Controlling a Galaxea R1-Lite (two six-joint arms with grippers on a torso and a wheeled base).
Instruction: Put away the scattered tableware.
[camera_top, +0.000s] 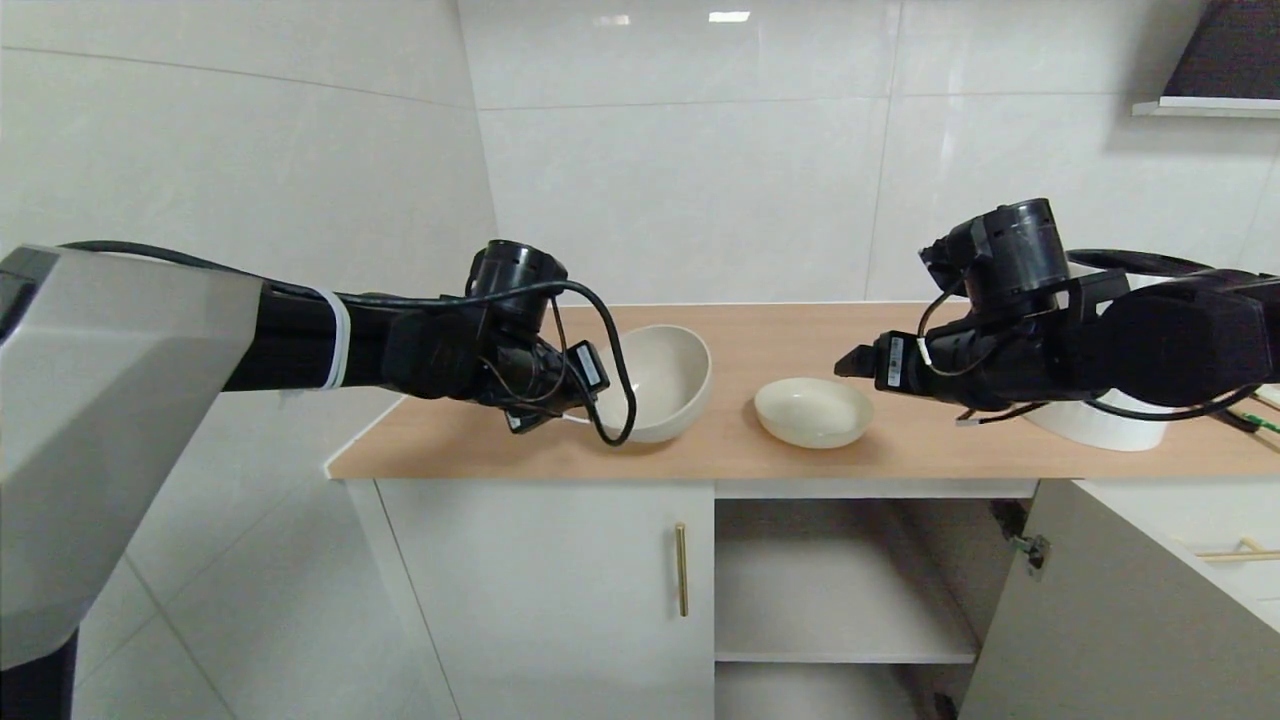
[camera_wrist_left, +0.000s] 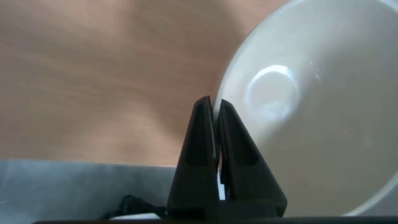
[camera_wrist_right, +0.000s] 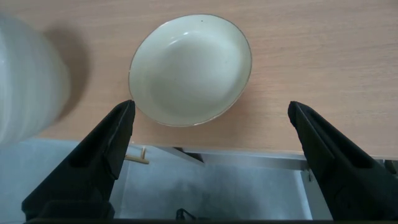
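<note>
A wooden counter (camera_top: 760, 340) is running along white tiled walls (camera_top: 700, 180), with a hood (camera_top: 1215, 60) hanging at the upper right. Below it, one white cabinet door (camera_top: 560, 590) with a gold handle (camera_top: 681, 568) is sitting shut, while another door (camera_top: 1090, 620) is standing open beside a white shelf (camera_top: 840, 610). The left gripper (camera_top: 575, 410) (camera_wrist_left: 215, 109) is pinching the rim of the bowl (camera_top: 665, 380) (camera_wrist_left: 311, 106), fingers pressed together on it; the bowl is tipping on its side, its glossy inside facing the gripper. The right gripper (camera_top: 850, 362) (camera_wrist_right: 210, 106) is hovering with fingers spread wide, the dish (camera_top: 813, 410) (camera_wrist_right: 190, 70) lying upright on the counter just below and between them. A white pot (camera_top: 1100, 425) (camera_wrist_right: 28, 81) is standing under the right arm, behind its gripper
</note>
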